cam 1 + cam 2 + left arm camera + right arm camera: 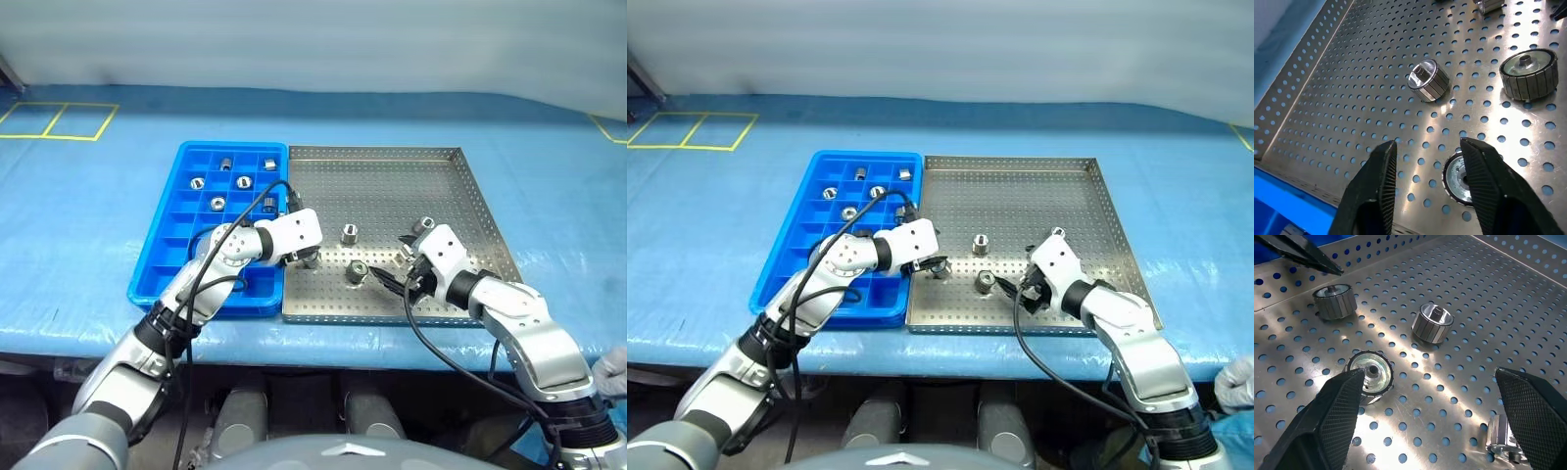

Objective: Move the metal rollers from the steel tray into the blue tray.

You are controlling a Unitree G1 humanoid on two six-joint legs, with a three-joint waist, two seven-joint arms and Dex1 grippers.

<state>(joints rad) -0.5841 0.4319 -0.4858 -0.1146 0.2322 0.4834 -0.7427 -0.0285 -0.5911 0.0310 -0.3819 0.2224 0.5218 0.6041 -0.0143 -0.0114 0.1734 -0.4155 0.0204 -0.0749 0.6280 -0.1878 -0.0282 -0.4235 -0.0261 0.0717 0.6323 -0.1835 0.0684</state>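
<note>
The left gripper (1425,196) hangs with its fingers spread just above the steel tray (392,162), near the tray's edge that borders the blue tray (162,269). A metal roller (1459,177) lies on the perforated sheet between and just beyond those fingertips, unheld, its central hole facing up so its axis stands upright.

The right gripper (1430,426) is also spread wide and holds nothing, low over the same steel tray toward its near right part; a flat, upright roller (1370,374) sits beside one of its fingers (1334,416).

Four rollers rest on the steel tray: three stand on end, and the one nearest the right gripper (422,225) looks tipped.

Six more rollers (217,204) lie in separate compartments at the far end of the blue tray, which touches the steel tray's left rim.
</note>
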